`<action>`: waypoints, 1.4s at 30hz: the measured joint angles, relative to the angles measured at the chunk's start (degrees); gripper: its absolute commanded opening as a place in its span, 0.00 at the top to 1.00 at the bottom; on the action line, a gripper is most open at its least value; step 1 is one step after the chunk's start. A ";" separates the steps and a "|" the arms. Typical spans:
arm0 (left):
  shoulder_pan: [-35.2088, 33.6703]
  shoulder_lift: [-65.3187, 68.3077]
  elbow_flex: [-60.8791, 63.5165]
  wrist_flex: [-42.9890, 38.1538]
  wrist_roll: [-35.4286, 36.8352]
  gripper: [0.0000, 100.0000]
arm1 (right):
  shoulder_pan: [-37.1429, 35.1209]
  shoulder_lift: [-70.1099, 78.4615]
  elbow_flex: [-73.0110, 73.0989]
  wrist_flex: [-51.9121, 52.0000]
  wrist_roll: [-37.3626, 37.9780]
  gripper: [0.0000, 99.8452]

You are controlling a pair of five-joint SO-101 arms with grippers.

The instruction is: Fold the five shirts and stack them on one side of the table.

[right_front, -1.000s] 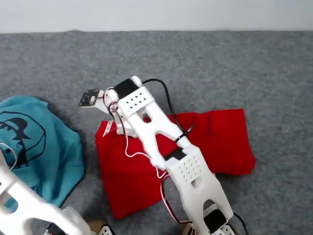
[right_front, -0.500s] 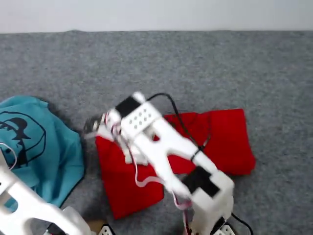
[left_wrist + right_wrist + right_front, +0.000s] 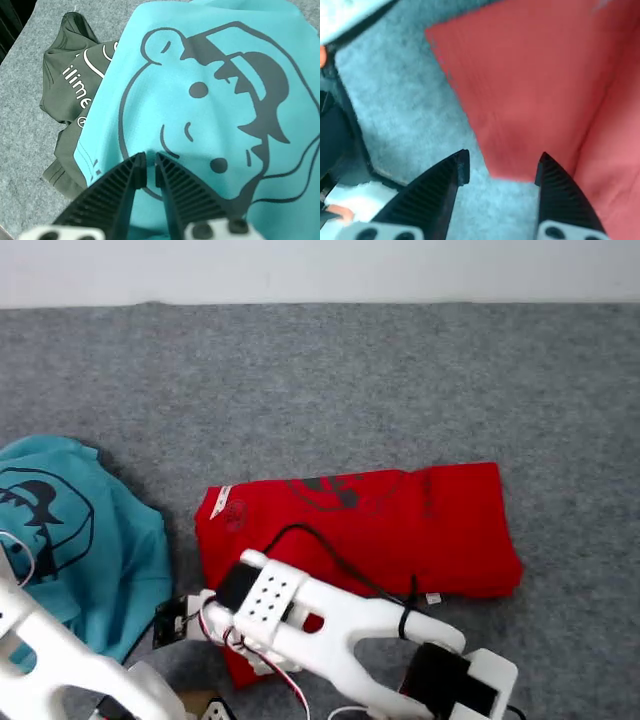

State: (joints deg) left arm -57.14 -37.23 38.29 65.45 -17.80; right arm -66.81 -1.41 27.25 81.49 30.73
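Observation:
A red shirt [image 3: 400,530] lies folded in the middle of the grey table [image 3: 350,380], print side up. My right gripper [image 3: 172,620] hangs low by its near left corner; in the right wrist view it [image 3: 502,167] stands open, its fingers straddling the corner of the red cloth [image 3: 530,75] with nothing held. A teal shirt [image 3: 90,540] with a bear print lies crumpled at the left. My left gripper [image 3: 148,160] is shut just above that teal shirt [image 3: 210,100], holding nothing. A dark olive shirt [image 3: 70,90] lies partly under the teal one.
The left arm's white body [image 3: 50,660] fills the near left corner. The table's near edge and dark hardware [image 3: 332,130] lie close beside the right gripper. Bare grey cloth stretches across the far half and the right side.
The right arm has swung back from the red shirt's far left corner to its near left corner, uncovering the print. The left arm and both shirts have kept still.

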 measured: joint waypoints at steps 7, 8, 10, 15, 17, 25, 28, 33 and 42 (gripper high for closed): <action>0.00 0.00 0.00 0.00 0.00 0.95 | -1.14 5.89 0.26 -3.78 0.00 0.77; 0.00 0.00 0.00 0.00 0.00 0.95 | -1.14 6.95 0.26 -3.96 0.00 0.78; 0.00 0.00 0.00 0.00 0.00 0.95 | -1.14 8.35 0.26 -4.04 0.00 0.78; 0.00 0.00 0.00 0.00 0.00 0.95 | -1.67 10.02 0.18 -4.48 1.49 0.78; 0.00 0.00 0.00 0.00 0.00 0.95 | -1.76 10.02 0.18 -4.75 1.67 0.80; 0.00 0.00 0.00 0.00 0.00 0.95 | -1.58 10.46 -0.26 -7.56 1.85 0.90; 0.00 0.00 0.00 0.00 0.00 0.95 | -1.58 12.40 -0.97 -7.56 1.85 0.91; 0.00 0.00 0.00 0.00 0.00 0.95 | -1.49 13.10 -1.93 -7.91 1.85 0.99; 0.00 0.00 0.00 0.00 0.00 0.95 | -1.58 14.24 -2.64 -7.30 2.02 0.99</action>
State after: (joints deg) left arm -57.14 -37.23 38.29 65.45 -17.80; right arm -68.40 12.84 24.62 74.20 32.75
